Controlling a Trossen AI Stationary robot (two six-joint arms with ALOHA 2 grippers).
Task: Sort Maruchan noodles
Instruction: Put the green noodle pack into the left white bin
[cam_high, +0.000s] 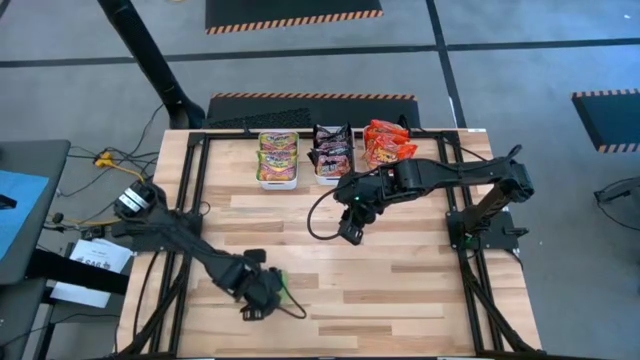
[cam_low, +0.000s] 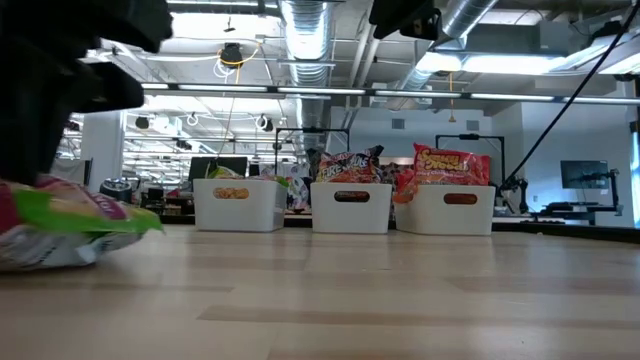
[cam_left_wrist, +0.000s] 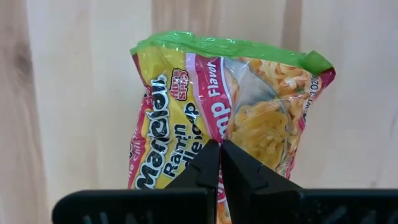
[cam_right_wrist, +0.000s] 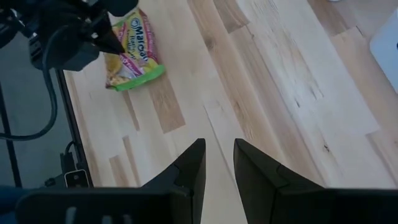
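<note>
While the green-yellow Maruchan packet (cam_left_wrist: 230, 118) is lying on the near-left part of the wooden table (cam_high: 400, 290), well apart from the three white bins (cam_low: 352, 208) at the far edge, the left gripper (cam_left_wrist: 220, 163) is sitting right on it — fingers clenched together on the packet's middle, pinching the wrapper as far as the left wrist view shows. Whether it is lifting yet, I can't tell; the low view is showing the packet (cam_low: 70, 225) resting at table level.

Key relation: the packet's long axis is running straight out from the left fingers, green seal at the far end, so the left arm is clearly the nearer one. My read is that the green-yellow bin (cam_high: 277, 160) — leftmost of the row — is where it's heading, diagonally away across the table.

Right gripper (cam_high: 350, 232) is hovering mid-table, just in front of the bins, fingers partly parted and holding nothing — its wrist view is looking back at the packet (cam_right_wrist: 132, 53) from well away.
</note>
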